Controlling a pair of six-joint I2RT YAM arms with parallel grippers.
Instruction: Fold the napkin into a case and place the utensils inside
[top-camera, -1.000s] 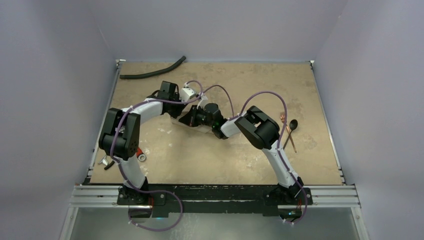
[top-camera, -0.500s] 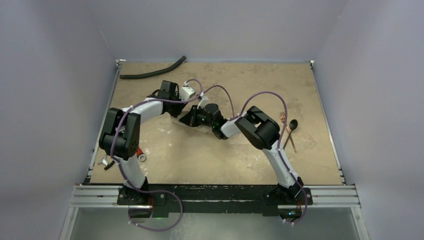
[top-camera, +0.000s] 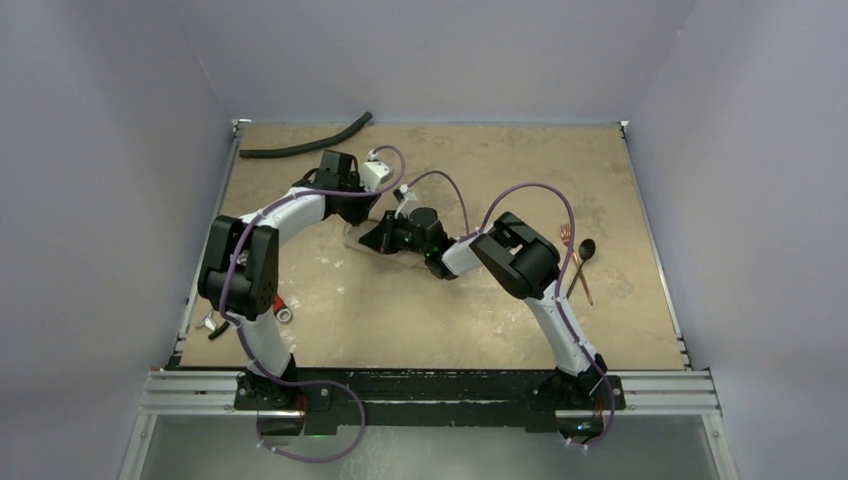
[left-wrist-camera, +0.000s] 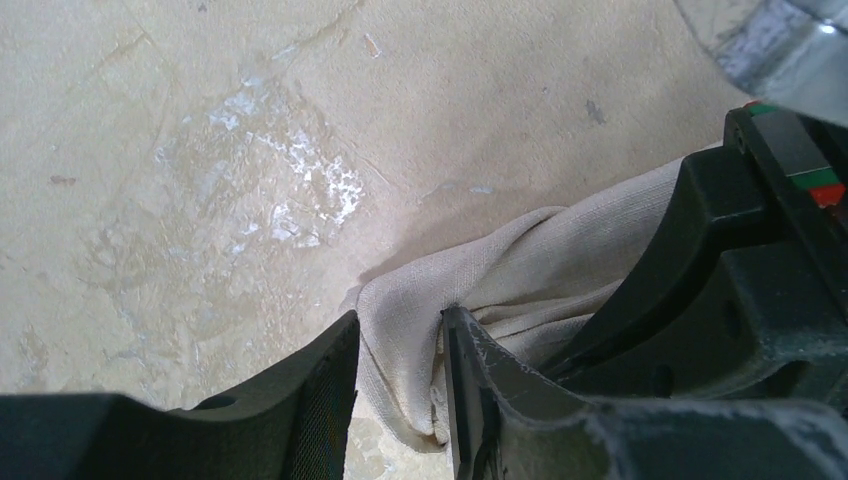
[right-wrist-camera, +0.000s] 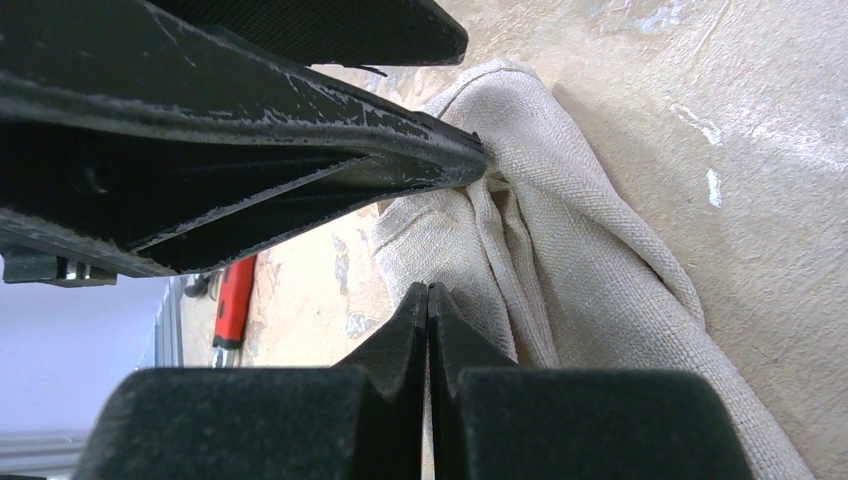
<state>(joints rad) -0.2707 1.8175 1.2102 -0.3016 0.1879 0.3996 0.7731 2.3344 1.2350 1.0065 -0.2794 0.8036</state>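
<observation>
The beige napkin lies bunched on the table, mostly hidden under both grippers in the top view. My left gripper stands partly open, with a rounded fold of the napkin loose between its fingers. My right gripper is shut with nothing between its tips, which rest against the napkin just below the left gripper's fingers. The two grippers meet left of the table's centre. The copper fork and the dark-bowled spoon lie together at the right, far from both grippers.
A long black hose curves along the far left edge. A red-handled tool and small metal parts lie near the left arm's elbow. Grey walls close in the table on three sides.
The left gripper's jaws have widened around the napkin fold, and its wrist has drawn back a little toward the far side. The right arm has stayed still.
</observation>
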